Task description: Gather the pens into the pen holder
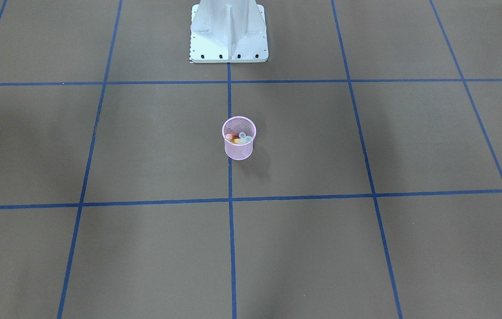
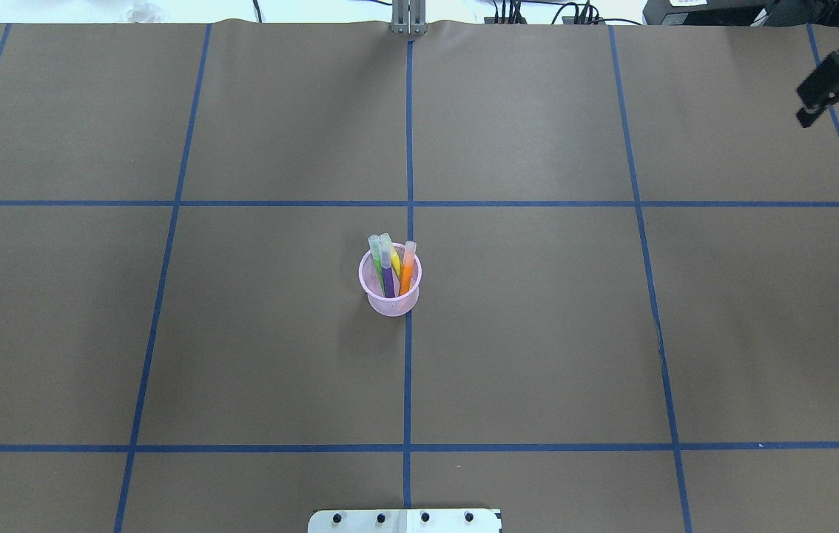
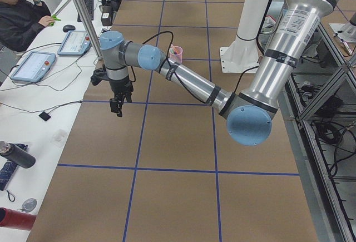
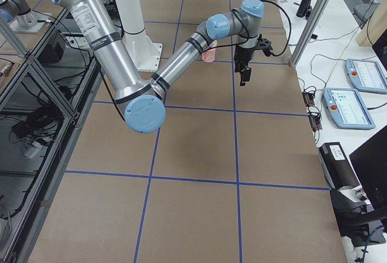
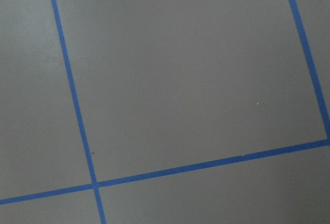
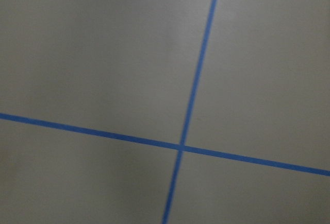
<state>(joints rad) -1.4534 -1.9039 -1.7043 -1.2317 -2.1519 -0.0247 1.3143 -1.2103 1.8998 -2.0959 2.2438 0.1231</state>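
The pink wire-mesh pen holder stands upright at the table's middle, on the centre tape line; it also shows in the front view. The purple, orange, green and yellow pens stand inside it, caps up. My right gripper hangs over the table's far right corner, far from the cup, and I cannot tell if it is open or shut. My left gripper hangs over the table's far left side, and it is open. Both wrist views show only bare table.
The robot's white base plate sits at the near edge behind the cup. Benches with tablets and cables run along the table's far edge, where a seated person is. Blue tape lines grid the brown table.
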